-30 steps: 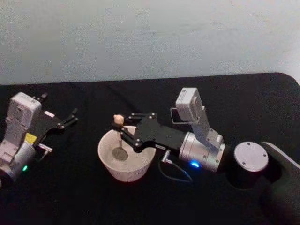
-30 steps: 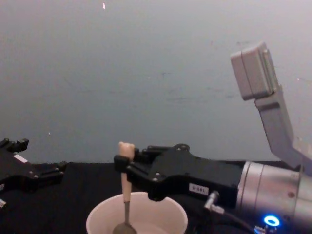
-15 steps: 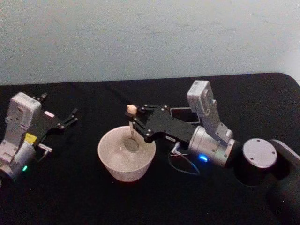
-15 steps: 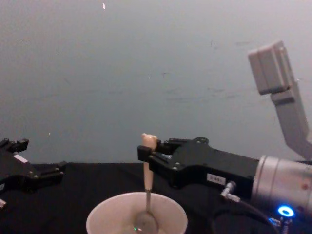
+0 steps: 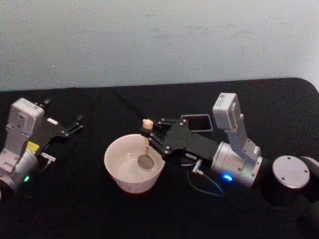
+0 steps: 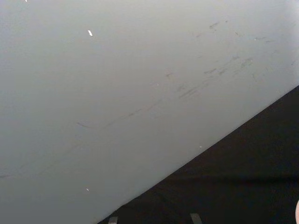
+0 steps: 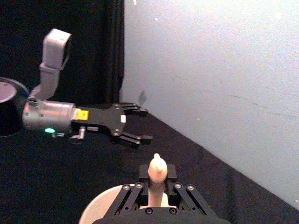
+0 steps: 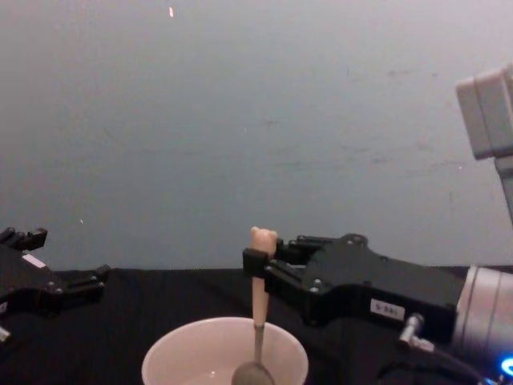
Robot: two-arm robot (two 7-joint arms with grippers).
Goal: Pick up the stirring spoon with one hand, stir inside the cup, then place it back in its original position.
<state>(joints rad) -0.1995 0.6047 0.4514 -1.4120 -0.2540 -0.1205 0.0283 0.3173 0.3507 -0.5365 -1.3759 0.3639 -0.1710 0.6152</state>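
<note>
Black cloth covers the table (image 5: 89, 214) under a pale wall. Over it the right gripper (image 5: 148, 133) is clamped on the stirring spoon (image 5: 146, 145), held upright with its metal bowl down inside the cup (image 5: 118, 175). Just behind stands the dark grey holder (image 5: 197, 116). Off left, the left gripper (image 5: 76, 124) sits with fingers spread, empty

Cream-white round cup (image 5: 113, 171), beige-handled stirring spoon (image 5: 146, 137) with silver bowl, dark grey square holder (image 5: 197, 115), on black tablecloth (image 5: 89, 214); pale grey wall (image 5: 149, 40) above.
</note>
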